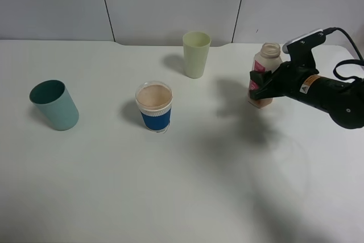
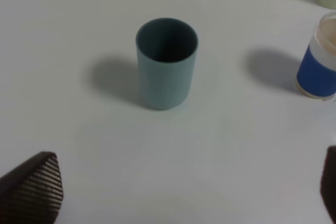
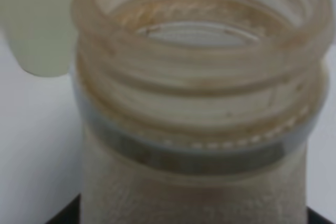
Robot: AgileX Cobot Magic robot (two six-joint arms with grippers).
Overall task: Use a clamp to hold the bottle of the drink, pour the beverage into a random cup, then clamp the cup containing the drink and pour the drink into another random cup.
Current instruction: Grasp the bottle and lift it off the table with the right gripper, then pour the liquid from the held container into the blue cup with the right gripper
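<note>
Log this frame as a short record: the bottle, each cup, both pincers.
bottle: uncapped, roughly upright, far right
right pincer: shut on bottle
left pincer: open, holding nothing, facing teal cup
teal cup: left, upright, no drink visible
blue-sleeved cup: centre, pale brownish drink inside
pale green cup: back, upright, contents not visible

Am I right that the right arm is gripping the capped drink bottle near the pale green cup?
Not quite: the bottle is uncapped, and the right wrist view shows its open mouth. The right gripper does grip it, near the pale green cup.
</note>
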